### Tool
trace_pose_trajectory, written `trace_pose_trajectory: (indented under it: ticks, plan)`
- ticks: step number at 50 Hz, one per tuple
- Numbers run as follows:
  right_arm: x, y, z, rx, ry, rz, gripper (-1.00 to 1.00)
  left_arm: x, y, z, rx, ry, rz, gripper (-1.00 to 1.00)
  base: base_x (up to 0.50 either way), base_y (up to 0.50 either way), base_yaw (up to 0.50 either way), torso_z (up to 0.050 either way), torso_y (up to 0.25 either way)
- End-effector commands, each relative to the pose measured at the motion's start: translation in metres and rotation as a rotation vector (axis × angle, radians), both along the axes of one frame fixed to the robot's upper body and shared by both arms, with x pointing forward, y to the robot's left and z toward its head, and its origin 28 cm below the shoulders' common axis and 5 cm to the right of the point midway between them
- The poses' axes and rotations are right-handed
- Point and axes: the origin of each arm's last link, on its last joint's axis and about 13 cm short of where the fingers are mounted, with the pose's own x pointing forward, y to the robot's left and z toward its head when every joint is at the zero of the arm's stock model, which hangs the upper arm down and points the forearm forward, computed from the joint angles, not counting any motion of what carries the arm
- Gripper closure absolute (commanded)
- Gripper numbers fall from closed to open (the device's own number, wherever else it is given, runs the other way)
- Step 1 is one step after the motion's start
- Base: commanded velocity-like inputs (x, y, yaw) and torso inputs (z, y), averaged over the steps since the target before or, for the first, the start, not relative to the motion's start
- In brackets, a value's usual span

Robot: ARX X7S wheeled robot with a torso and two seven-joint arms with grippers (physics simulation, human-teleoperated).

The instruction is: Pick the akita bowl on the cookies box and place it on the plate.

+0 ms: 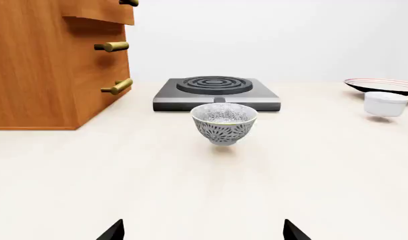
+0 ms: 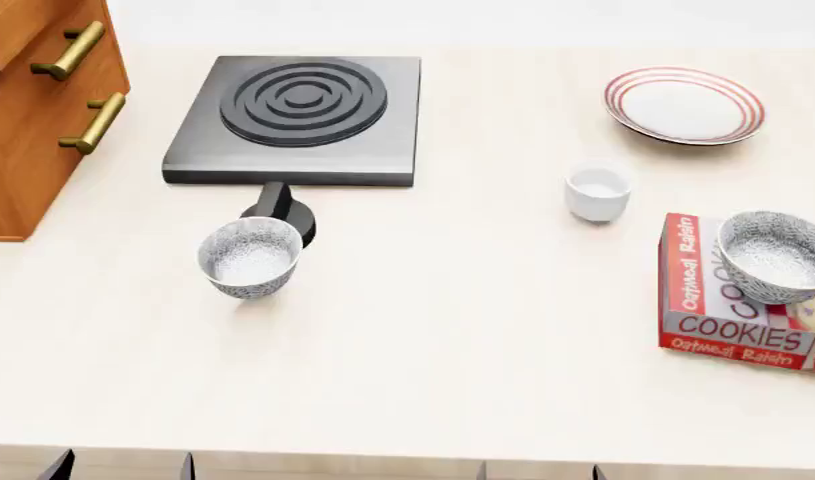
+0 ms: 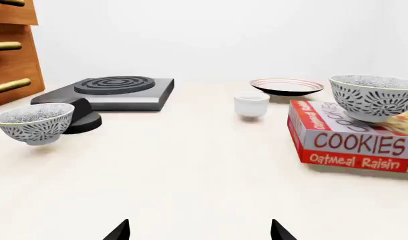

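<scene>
Spreading wide at the near edge of the left wrist view: left gripper [image 1: 204, 232], dark fingertips [image 1: 113, 231] well apart, pinching nothing. Spreading likewise in the right wrist view: right gripper [image 3: 199, 232], fingertips [image 3: 279, 231] apart, gripping nothing. Hovering low over the pale table [image 2: 447, 340], both grippers at its near edge.

Sitting upright on the cookies box [image 2: 721, 325]: speckled bowl [image 2: 777, 255], resting on the box's top face around its middle. Lying flat at the right side of the table: cookies box, red and white, lettering facing up.

Lying beyond the box, well apart from it: plate [image 2: 685, 105], white with red rings. Standing between plate and box, slightly to the left: white cup [image 2: 598, 190], touching neither.

Standing upright at the left half of the table: second speckled bowl [image 2: 251, 257], just in front of a black knob [image 2: 280, 210]. Sitting behind the knob: dark hotplate [image 2: 300, 115] with ringed burner. Standing at the far left: wooden cabinet [image 2: 34, 110] with brass handles.
</scene>
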Motion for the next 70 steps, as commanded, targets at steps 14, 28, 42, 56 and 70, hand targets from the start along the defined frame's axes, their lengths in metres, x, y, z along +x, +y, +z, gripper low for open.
trace_pose_trajectory:
  ticks: [14,28,42,56,70]
  plan:
    - [-0.006,0.001,0.001,0.010,-0.058,0.019,-1.00,-0.001,0.001,-0.001,0.001,0.010,0.031,-1.00,0.00,0.00,0.00,0.000,0.000]
    - [-0.008,-0.007,0.081,-0.012,-0.311,-0.028,-1.00,-0.002,0.009,0.083,-0.004,-0.209,-0.020,-1.00,0.29,0.00,0.00,0.000,0.000]
    - [-0.018,-0.017,0.140,-0.009,-0.478,-0.041,-1.00,-0.009,0.015,0.131,-0.016,-0.339,-0.064,-1.00,0.50,0.00,0.00,0.000,0.000]
    - [-0.023,-0.021,0.147,-0.024,-0.523,-0.056,-1.00,-0.011,0.019,0.137,-0.015,-0.370,-0.060,-1.00,0.50,0.00,0.00,0.000,0.000]
    - [-0.021,-0.021,0.147,-0.037,-0.521,-0.049,-1.00,-0.009,0.020,0.137,-0.020,-0.361,-0.057,-1.00,0.50,0.00,0.00,0.000,0.001]
